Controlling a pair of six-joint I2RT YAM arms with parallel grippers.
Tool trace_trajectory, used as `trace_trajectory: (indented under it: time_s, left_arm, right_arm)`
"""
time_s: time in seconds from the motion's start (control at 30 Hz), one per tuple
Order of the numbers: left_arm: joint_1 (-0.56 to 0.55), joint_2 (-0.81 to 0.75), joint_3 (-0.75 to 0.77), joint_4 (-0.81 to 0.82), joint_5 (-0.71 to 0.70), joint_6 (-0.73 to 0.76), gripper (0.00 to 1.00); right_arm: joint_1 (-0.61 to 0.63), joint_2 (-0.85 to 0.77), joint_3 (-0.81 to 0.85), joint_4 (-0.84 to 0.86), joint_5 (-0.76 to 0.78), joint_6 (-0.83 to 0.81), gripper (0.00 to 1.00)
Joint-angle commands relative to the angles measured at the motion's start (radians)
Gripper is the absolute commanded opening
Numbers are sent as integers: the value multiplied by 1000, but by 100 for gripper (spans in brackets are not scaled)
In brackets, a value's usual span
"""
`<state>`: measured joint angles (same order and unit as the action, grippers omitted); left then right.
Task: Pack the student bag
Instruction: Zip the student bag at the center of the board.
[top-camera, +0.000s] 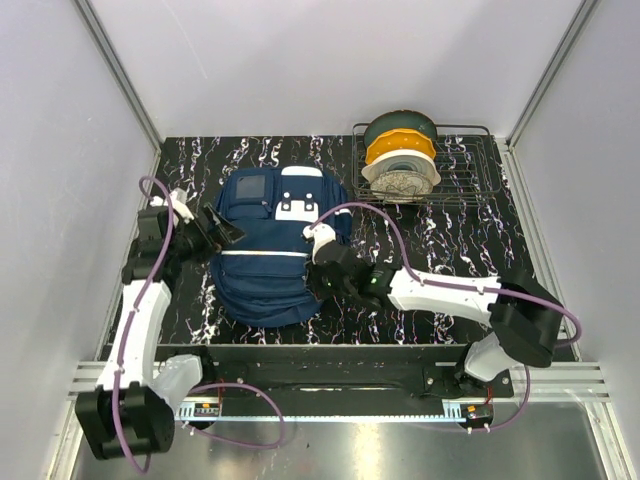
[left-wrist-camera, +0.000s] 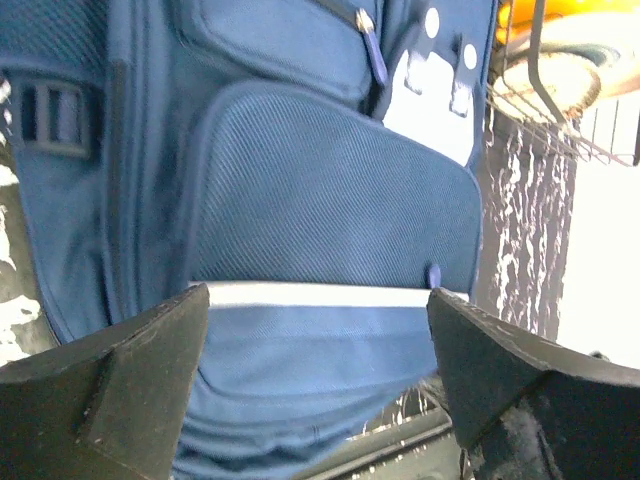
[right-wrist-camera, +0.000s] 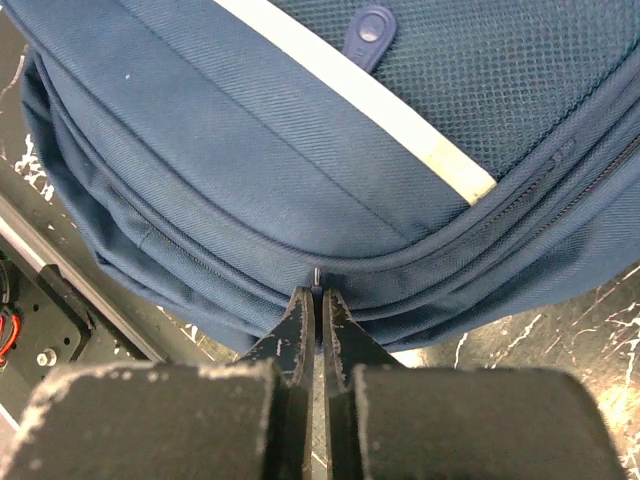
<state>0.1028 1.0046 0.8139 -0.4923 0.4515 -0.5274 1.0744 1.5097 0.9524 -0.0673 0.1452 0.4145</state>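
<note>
Student bag (top-camera: 265, 275) lay flat on the black marbled table (top-camera: 430, 235), centre-left, white-patch end toward the far side, rounded end toward the arm bases. A white stripe (top-camera: 262, 254) ran across its front. L gripper (top-camera: 222, 228) sat at the bag's left edge, approx. mid-length. In the wrist view its fingers (left-wrist-camera: 120, 370) stood wide apart w/ nothing btwn them, facing the mesh front pocket (left-wrist-camera: 330, 190): released, holding nothing. R gripper (top-camera: 322, 272) sat at the bag's right edge, nearer the rounded end. In its wrist view both fingers were pressed together, tips against the zip seam (right-wrist-camera: 430, 245) on the bag's side wall: clenched. A small metal bit showed at the tips; could not tell whether it was pinched. Wire rack (top-camera: 470, 170) stood at the far right, right beside the bag, w/ four round discs (top-camera: 400, 165) on edge in it: dark green, orange, white, patterned grey-beige.
</note>
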Motion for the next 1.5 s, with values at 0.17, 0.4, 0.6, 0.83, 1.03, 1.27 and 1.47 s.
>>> trace_trajectory:
  time_s: [0.17,0.4,0.6,0.83,1.03,1.27,1.47]
  left_arm:
    - [-3,-369,-180,-129,-23,-149,99]
    - [-40,-462,-327,-52,6,-333,99]
    - [-141,-466,-371,24,-95,-445,99]
    - [-181,-417,-417,240,-132,-557,97]
    - [-215,-279,-400,302,-157,-557,94]
    - [-247,-261,-407,319,-224,-545,72]
    - [-247,-276,-392,305,-289,-514,30]
  right_arm:
    - [-2,104,111,9,34,109,0]
    - [-2,90,103,41,22,142,0]
    - [-2,76,105,53,-7,148,0]
    - [1,46,88,58,-30,145,0]
    - [16,24,68,92,-35,141,0]
    - [33,26,63,115,-61,116,0]
    - [35,12,49,113,-62,93,0]
